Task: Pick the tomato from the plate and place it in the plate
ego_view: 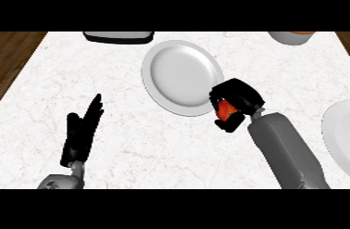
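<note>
My right hand (236, 100) is curled round a red tomato (227, 109), of which only a small patch shows between the fingers. The hand hovers at the lower right rim of a white plate (179, 75) in the middle of the marble counter. A second white plate (339, 130) is cut off by the right edge of the view, beside my right forearm. My left hand (82, 130) rests open at the lower left, fingers straight and pointing up the counter, holding nothing.
A dark tray-like object (117, 36) lies at the counter's far edge. A pale bowl or cup (292, 37) sits at the far right corner. Brown wooden floor (17, 52) shows past the counter's left edge.
</note>
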`<state>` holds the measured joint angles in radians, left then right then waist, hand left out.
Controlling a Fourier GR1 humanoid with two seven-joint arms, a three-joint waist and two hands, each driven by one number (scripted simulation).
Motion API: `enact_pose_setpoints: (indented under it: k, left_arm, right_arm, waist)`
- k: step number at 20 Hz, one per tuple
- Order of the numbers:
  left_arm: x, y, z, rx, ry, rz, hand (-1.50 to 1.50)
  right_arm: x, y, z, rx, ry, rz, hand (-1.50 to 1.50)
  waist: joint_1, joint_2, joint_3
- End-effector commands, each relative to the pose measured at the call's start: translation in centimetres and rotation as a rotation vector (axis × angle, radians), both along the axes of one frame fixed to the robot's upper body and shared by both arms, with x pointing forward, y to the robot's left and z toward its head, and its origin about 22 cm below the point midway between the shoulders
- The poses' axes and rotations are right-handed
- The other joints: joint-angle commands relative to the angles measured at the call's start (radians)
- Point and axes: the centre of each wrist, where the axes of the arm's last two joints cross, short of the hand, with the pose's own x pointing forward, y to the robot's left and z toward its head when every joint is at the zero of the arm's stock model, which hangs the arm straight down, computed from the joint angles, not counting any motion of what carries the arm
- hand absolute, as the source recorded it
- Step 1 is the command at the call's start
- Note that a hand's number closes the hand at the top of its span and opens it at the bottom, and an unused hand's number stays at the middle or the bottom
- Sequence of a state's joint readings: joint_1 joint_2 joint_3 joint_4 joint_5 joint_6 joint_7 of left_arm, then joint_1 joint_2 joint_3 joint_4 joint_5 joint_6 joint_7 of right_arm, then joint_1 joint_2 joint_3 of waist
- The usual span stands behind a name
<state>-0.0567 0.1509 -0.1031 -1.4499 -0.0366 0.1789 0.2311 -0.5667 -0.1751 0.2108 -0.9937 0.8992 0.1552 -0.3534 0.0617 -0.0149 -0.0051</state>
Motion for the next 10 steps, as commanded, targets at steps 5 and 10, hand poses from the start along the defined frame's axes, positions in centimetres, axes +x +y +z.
enact_pose_setpoints:
  k: [5,10]
  left_arm:
    - [-0.3,0.8,0.1,-0.002,0.008,0.005,0.0]
    - [-0.1,0.9,0.6,0.007,0.001,0.038,0.0]
  right_arm:
    - [-4.1,13.3,7.8,0.201,-0.233,-0.086,1.5]
    - [-7.2,15.6,11.0,0.285,-0.351,-0.248,1.5]
  waist:
    - [-0.023,0.0,0.004]
    - [-0.049,0.006,0.005]
